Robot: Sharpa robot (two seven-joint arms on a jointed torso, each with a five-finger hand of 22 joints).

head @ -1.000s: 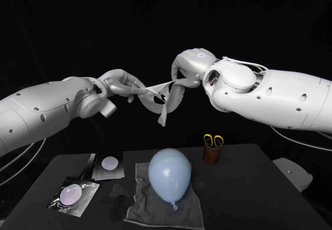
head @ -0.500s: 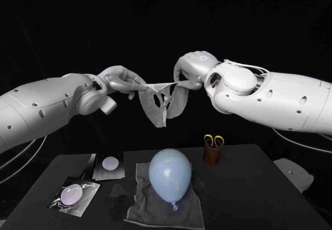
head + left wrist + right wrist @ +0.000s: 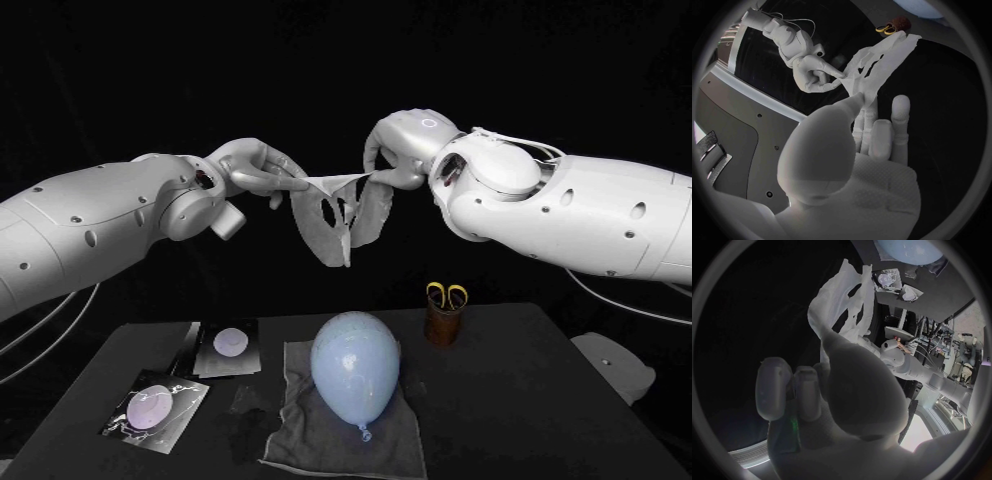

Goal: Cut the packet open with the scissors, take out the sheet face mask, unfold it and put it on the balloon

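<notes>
1. My left hand (image 3: 248, 168) is raised high above the table (image 3: 548, 420). Its thumb and fingertips are pinched on one upper corner of the sheet face mask (image 3: 320, 235).
2. My right hand (image 3: 392, 150) is at about the same height and pinches the opposite upper corner. The mask's top edge is drawn out between my two hands.
3. The mask hangs down from that edge, partly unfolded, with its cut-outs showing. Part of it looks creased or doubled over. Its lower end dangles free in the air and touches nothing.
4. The pale blue balloon (image 3: 355, 368) lies on a grey cloth (image 3: 310, 440) near the middle of the table, with its knot towards me. It is below the mask and well apart from it.
5. The scissors (image 3: 446, 295) stand with their yellow handles up in a brown cup (image 3: 441, 325), just beside the balloon's far end, on my right.
6. Two packets lie flat on my left of the cloth, one nearer me (image 3: 156, 408) and one farther back (image 3: 227, 343). I cannot tell which of them is cut open.
</notes>
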